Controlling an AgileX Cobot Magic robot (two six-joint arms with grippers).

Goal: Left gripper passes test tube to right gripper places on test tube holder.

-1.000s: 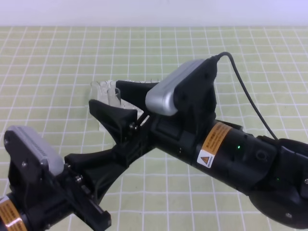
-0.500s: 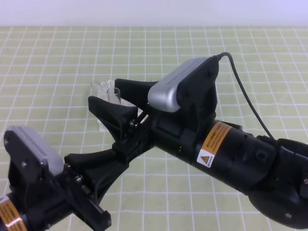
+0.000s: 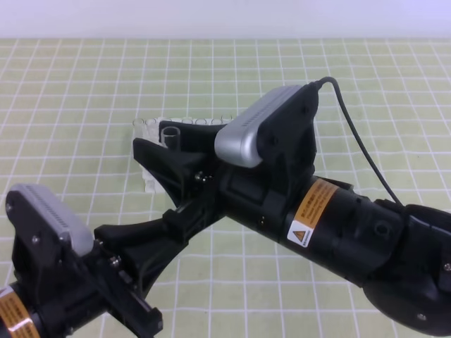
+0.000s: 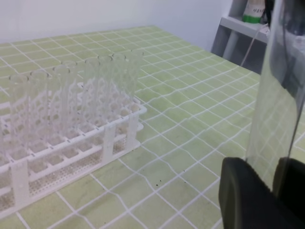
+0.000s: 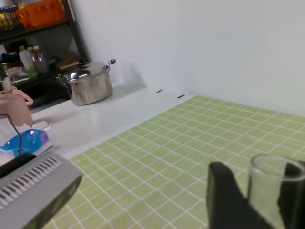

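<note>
Above the counter (image 3: 352,91), just in front of the rack (image 4: 71,143), the right pincer (image 5: 259,195) has narrowed from wide open around the tube (image 5: 274,183), which the left pincer (image 4: 262,191) grips, so the handover looks underway.

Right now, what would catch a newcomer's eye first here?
The two black arms meeting mid-frame: the right gripper reaching in from the right, its fingers either side of a clear test tube that the left gripper holds. Behind them, the white test tube holder stands partly filled with tubes.
</note>
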